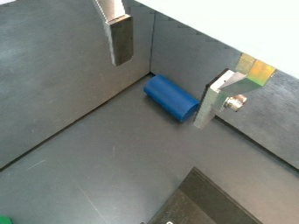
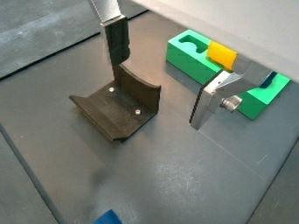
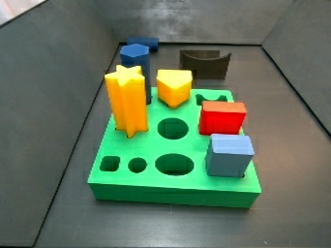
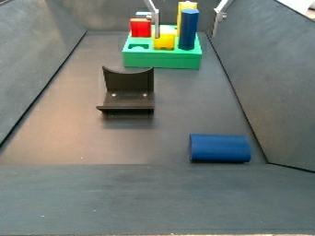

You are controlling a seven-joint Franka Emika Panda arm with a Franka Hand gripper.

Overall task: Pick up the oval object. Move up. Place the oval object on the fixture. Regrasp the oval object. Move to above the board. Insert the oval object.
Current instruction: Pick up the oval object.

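The oval object (image 1: 172, 96) is a blue rounded peg lying on its side on the dark floor, close to a wall; it also shows in a side view (image 4: 220, 147). My gripper (image 1: 170, 70) is open and empty, well above the floor, with the peg off to one side. In a wrist view, the gripper (image 2: 163, 74) hangs above the dark fixture (image 2: 117, 109) with its curved notch, and the green board (image 2: 187, 57) lies beyond. The fixture (image 4: 125, 90) stands between the peg and the board (image 4: 160, 57). The oval object is partly hidden in one side view.
The board (image 3: 130, 179) carries an orange star (image 3: 126, 95), a yellow piece (image 3: 173, 87), a red cube (image 3: 223, 118) and a grey-blue cube (image 3: 229, 155). A blue hexagonal peg (image 3: 135, 53) stands in it. Sloping dark walls enclose the floor.
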